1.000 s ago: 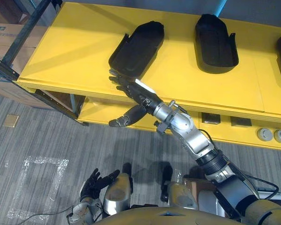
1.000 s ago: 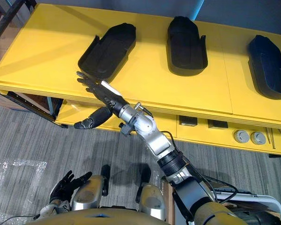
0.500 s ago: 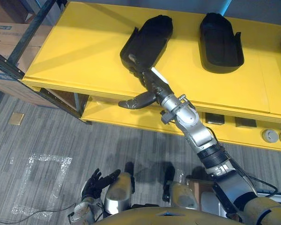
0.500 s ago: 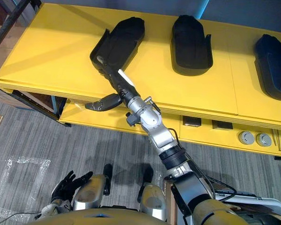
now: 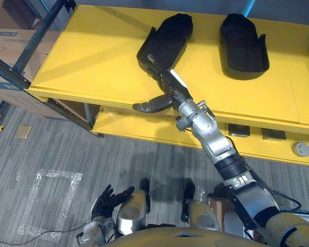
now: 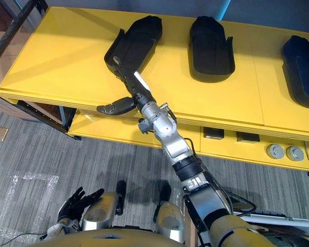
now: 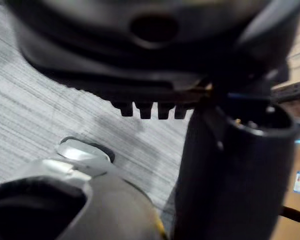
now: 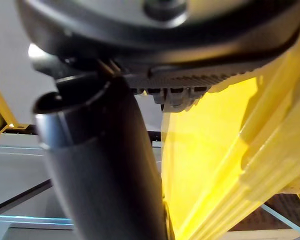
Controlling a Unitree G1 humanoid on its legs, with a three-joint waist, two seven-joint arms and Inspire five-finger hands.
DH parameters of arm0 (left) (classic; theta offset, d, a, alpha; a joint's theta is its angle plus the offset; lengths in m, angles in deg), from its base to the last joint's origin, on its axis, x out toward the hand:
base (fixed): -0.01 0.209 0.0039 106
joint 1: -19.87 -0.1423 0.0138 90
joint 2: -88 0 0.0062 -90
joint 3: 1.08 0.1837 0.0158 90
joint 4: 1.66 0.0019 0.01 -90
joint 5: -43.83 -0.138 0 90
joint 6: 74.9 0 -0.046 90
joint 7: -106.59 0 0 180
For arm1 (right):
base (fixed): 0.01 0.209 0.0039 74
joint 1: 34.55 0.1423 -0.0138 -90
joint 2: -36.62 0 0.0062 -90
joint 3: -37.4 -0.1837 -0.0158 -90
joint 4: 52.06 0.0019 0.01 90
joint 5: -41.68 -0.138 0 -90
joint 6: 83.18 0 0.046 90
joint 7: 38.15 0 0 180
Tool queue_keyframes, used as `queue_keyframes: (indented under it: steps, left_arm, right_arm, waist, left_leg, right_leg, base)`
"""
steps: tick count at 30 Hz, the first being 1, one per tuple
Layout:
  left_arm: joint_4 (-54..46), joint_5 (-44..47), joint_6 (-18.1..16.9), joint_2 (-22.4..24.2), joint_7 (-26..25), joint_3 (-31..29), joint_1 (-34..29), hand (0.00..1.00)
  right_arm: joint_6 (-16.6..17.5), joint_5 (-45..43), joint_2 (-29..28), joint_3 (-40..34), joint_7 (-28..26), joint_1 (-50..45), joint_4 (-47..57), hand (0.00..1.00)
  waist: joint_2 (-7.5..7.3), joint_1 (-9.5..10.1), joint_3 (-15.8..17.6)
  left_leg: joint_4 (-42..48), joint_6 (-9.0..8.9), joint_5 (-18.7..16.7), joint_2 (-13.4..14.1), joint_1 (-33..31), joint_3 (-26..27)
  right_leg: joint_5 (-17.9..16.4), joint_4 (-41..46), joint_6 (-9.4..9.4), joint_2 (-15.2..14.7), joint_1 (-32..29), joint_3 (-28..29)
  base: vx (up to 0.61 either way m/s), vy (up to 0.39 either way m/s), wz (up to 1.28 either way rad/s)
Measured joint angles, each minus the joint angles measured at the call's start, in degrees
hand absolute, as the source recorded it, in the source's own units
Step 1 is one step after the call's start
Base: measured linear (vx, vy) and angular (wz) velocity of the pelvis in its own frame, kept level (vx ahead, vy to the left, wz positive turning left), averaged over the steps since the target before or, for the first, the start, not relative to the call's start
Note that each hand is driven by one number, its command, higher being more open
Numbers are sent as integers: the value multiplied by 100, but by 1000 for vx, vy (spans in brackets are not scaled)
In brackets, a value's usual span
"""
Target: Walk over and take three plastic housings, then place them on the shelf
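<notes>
Two open hands: your left hand [image 5: 107,199] hangs low; your right hand [image 5: 170,88] touches with straight fingers [image 5: 157,72] the near end of the first plastic housing [image 5: 170,36] on the yellow table [image 5: 92,56], thumb apart below. I judge you are nudging it; next, withdraw.

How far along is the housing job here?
Not done yet: left housing, middle housing and right housing all lie on the yellow shelf. In hand: the right hand touches the left housing's near end with straight fingers; nothing is gripped. The left hand hangs open. Left: probably finishing the nudge, then withdrawing.
</notes>
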Motion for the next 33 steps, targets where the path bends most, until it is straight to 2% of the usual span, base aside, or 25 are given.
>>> queue_keyframes:
  steps: [2, 4, 5, 6, 8, 11, 13, 15, 18, 19, 21, 22, 23, 27, 28, 30, 33]
  left_arm:
    - [-295, 6, -54, 130, -619, -105, -49, 100]
    - [-1071, 25, -227, 488, -1651, -630, -84, 100]
    - [-1355, 21, -298, 575, -1919, -783, -92, 100]
    - [-1966, -18, -485, 708, -2519, -1071, -94, 100]
    - [-2970, -233, -720, 782, -3220, -1510, -102, 100]
    - [-4877, -971, -1229, 782, -4100, -2084, -111, 100]
    - [-5746, -1500, -1453, 784, -4299, -2181, -118, 100]
    - [-6410, -1892, -1636, 813, -4272, -2157, -130, 100]
    - [-7173, -2242, -1712, 856, -3740, -1930, -167, 100]
    - [-7334, -2257, -1706, 838, -3426, -1758, -205, 100]
    - [-7413, -2300, -1638, 831, -2967, -1543, -266, 100]
    - [-7410, -2308, -1433, 802, -2594, -1462, -245, 100]
    - [-7407, -2308, -1327, 754, -2435, -1408, -246, 100]
    - [-6943, -2159, -593, 87, -1280, -1223, -147, 100]
    - [-6792, -2055, -531, 11, -1181, -1196, -85, 100]
    - [-6245, -1704, -396, -102, -940, -1155, 163, 100]
    - [-5689, -1465, -295, -260, -797, -1157, 468, 100]
  right_arm:
    - [62, -169, -3, 30, -202, -21, 93, 100]
    - [59, -280, -11, 138, -429, -204, 645, 100]
    - [59, -335, -18, 177, -482, -292, 861, 100]
    - [56, -438, -31, 280, -556, -471, 1284, 100]
    - [51, -439, -80, 410, -649, -696, 1749, 100]
    - [21, -692, -70, 418, -639, -1003, 2147, 100]
    - [-10, -1054, -65, 284, -643, -1150, 2208, 100]
    - [-67, -1347, -41, 152, -638, -1349, 2337, 100]
    - [-66, -1550, 28, 43, -492, -1935, 2760, 100]
    - [-65, -1549, 47, -21, -413, -2212, 2921, 100]
    - [-55, -1550, 42, -118, -306, -2581, 3056, 100]
    - [-25, -1550, 31, -234, -213, -2830, 3116, 100]
    - [6, -1550, 27, -304, -156, -2966, 3145, 100]
    - [468, -1501, -101, -1233, 370, -3857, 3464, 100]
    - [552, -1501, -131, -1432, 409, -3933, 3525, 100]
    - [945, -1481, -175, -2124, 502, -4107, 3708, 100]
    - [1305, -1316, -164, -2714, 525, -4155, 3772, 100]
  waist:
    - [1, -6, -1]
    - [-8, 0, -10]
    - [-13, 2, -12]
    - [-22, 3, -19]
    - [-59, -12, -134]
    - [-179, 35, -477]
    - [-207, 77, -617]
    - [-207, 81, -652]
    - [-239, 62, -768]
    - [-254, 35, -812]
    - [-276, -56, -872]
    - [-274, -118, -878]
    - [-272, -167, -890]
    - [-195, -524, -1062]
    - [-173, -567, -1079]
    - [-103, -780, -1129]
    - [-90, -930, -1136]
  left_leg:
    - [-26, -9, 8, 0, 2, -12]
    - [-85, -19, 10, -8, 17, -23]
    - [-86, -23, 7, -8, 18, -34]
    - [-88, -31, 2, -11, 39, -84]
    - [-115, -52, -12, -21, 64, -178]
    - [-173, -59, -28, -56, 102, -278]
    - [-168, -60, -48, -62, 124, -290]
    - [-170, -48, -73, -71, 222, -300]
    - [-168, -28, -117, -71, 298, -257]
    - [-162, -22, -129, -68, 317, -212]
    - [-139, -19, -156, -52, 352, -90]
    - [-116, -22, -187, -30, 406, 23]
    - [-87, -23, -212, -17, 408, 65]
    - [-75, -57, -323, 67, 402, 552]
    - [-79, -56, -329, 71, 406, 615]
    - [-86, -12, -319, 86, 408, 857]
    - [-86, -12, -319, 125, 441, 1068]
  right_leg:
    - [0, -14, 0, 4, 0, -5]
    - [-3, -53, -4, 4, 13, -27]
    - [-1, -91, -2, 7, 38, -46]
    - [0, -145, -1, 7, 110, -100]
    - [-2, -239, -2, 7, 208, -197]
    - [-3, -407, -3, 9, 347, -317]
    - [-2, -418, -3, 8, 387, -324]
    - [-2, -420, -3, 7, 485, -324]
    - [-2, -418, -3, 6, 534, -289]
    - [-3, -416, -2, 4, 535, -254]
    - [-3, -404, -2, 4, 509, -128]
    - [-3, -386, 1, 9, 505, -4]
    - [3, -384, 11, 11, 497, 24]
    - [2, -266, 8, 46, 170, 516]
    - [17, -264, 8, 49, 135, 584]
    - [81, -256, 24, 67, -24, 853]
    - [185, -263, 47, 112, -122, 1073]
  base:
    - [0, 0, 0]
    - [3, -10, 4]
    - [23, -10, 11]
    - [38, -11, 17]
    - [60, -13, 20]
    - [117, -11, 19]
    - [91, 12, 9]
    - [25, 8, 2]
    - [-13, 20, -10]
    - [-42, 16, -22]
    - [-57, 18, -34]
    - [-64, 17, -37]
    - [-99, 24, -44]
    - [-89, 28, -58]
    - [-35, 29, -56]
    - [-11, 32, -55]
    - [12, 16, -43]
